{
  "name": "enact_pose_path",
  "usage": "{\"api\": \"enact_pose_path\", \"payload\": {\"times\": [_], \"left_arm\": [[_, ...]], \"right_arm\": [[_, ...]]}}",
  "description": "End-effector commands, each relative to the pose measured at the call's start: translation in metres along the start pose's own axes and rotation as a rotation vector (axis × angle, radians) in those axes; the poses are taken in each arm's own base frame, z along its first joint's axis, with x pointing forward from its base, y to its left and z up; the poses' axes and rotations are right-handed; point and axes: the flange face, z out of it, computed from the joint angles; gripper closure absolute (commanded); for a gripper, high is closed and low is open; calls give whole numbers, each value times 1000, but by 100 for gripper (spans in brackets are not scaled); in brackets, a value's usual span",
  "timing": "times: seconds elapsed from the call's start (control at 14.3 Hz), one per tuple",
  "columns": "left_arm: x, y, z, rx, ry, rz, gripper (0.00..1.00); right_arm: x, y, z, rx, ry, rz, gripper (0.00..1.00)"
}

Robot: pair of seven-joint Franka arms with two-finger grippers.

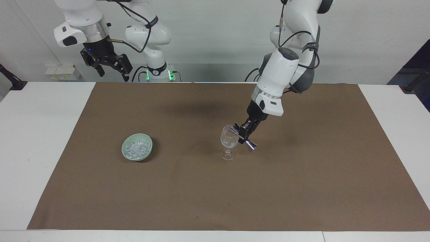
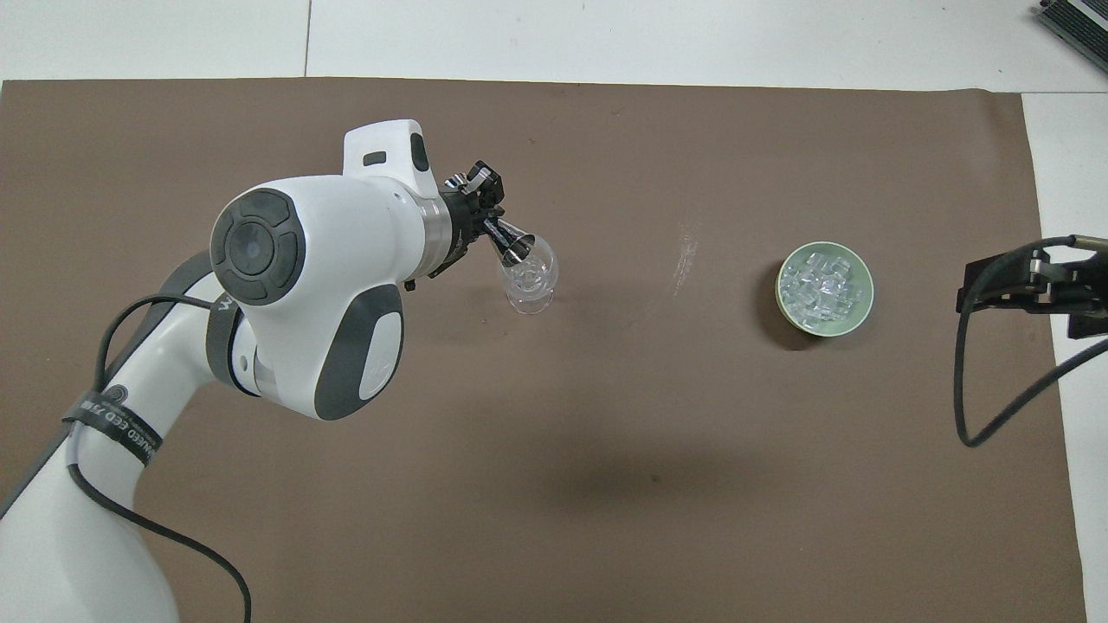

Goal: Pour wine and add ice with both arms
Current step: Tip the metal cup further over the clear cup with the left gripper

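White table [image 1: 40, 141], brown mat [image 1: 215, 188] spread across it, wine glass [image 1: 228, 143] standing mid-mat, green bowl [image 1: 127, 157] of ice [image 1: 137, 148] toward the right arm's end

Ice [image 1: 136, 148] in bowl [image 1: 145, 155] (toward right arm's end), well apart from glass [image 1: 228, 140]

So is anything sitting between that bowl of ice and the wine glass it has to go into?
Nothing visible: only bare brown mat lies between the ice and the wine glass. Over the glass's rim, though, the left gripper holds a tilted metal jigger.
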Motion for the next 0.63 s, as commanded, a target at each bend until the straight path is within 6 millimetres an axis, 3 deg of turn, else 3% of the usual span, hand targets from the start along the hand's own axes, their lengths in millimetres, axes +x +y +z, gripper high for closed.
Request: {"api": "enact_pose_path", "payload": {"times": [0.0, 0.56], "left_arm": [[-6, 0, -2, -9, 23, 16, 100], [-13, 1, -2, 7, 45, 65, 100]], "right_arm": [[2, 5, -3, 23, -1, -11, 0], [4, 5, -4, 28, 17, -11, 0]]}}
